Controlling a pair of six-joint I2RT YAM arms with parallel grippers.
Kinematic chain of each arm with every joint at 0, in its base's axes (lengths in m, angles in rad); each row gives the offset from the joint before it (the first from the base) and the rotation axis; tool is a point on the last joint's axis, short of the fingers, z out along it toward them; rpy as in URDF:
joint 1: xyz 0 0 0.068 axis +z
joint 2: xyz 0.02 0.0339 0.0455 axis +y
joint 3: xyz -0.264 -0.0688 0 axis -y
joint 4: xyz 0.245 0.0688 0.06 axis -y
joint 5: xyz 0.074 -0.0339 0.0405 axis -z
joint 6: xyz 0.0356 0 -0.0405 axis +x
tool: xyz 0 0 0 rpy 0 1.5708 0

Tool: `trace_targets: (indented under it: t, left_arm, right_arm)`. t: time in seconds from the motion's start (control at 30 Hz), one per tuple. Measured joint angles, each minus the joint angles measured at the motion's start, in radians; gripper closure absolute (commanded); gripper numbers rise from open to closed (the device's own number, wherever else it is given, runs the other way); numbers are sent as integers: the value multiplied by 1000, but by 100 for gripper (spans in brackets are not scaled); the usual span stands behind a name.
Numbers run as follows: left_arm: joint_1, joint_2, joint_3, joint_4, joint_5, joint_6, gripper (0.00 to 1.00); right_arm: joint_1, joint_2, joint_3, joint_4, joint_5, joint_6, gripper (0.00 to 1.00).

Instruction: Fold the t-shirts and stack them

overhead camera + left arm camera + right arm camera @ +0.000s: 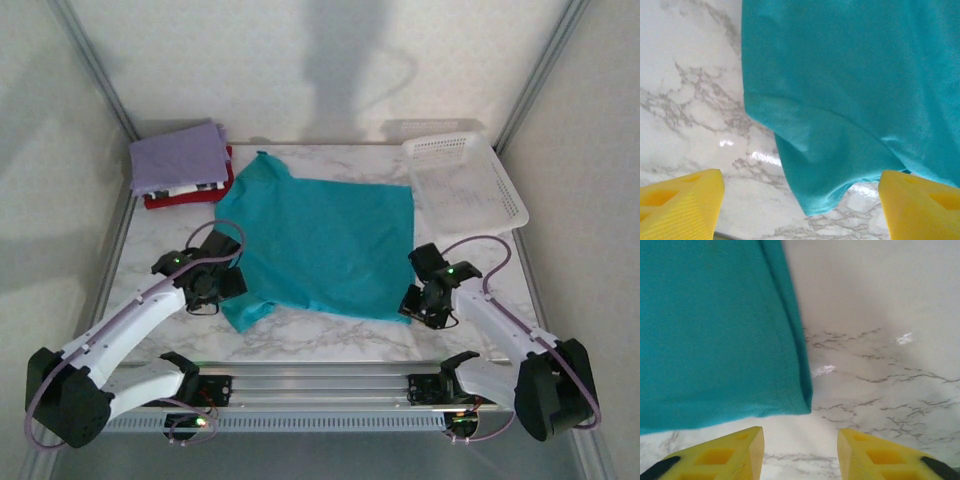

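Mid-frame on the counter point(330, 335): teal t-shirt point(320, 240) lies flat | left fingers point(680, 200) wide apart, empty, by its sleeve | right fingers point(875, 455) part-open, empty, by its corner

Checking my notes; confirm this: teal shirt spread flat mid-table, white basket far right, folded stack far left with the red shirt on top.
One error: the top external view shows the lavender shirt on top, the red shirt at the bottom. Rest stands.

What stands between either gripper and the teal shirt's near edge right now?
Nothing visible. The left gripper hangs at the teal shirt's sleeve, and the right gripper is just off its near right corner, with bare marble table under it.
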Motion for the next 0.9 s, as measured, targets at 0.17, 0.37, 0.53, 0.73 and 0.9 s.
trace_targets:
  t: [0.17, 0.37, 0.53, 0.73, 0.9]
  left_arm:
    - [-11, -1, -31, -16, 10, -35, 23]
    - [-41, -19, -140, -23, 53, -74, 29]
    - [-72, -65, -179, -25, 82, -111, 31]
    - [-117, -57, -237, 41, 113, -153, 39]
    - [-122, -35, -290, 143, 132, -182, 49]
  right_arm:
    - [0, 23, -8, 48, 3, 31, 61]
    - [0, 78, -48, 79, 0, 53, 67]
    - [0, 127, -49, 108, 1, 56, 74]
    - [0, 151, -45, 113, 4, 56, 82]
    - [0, 151, -43, 122, 3, 43, 89]
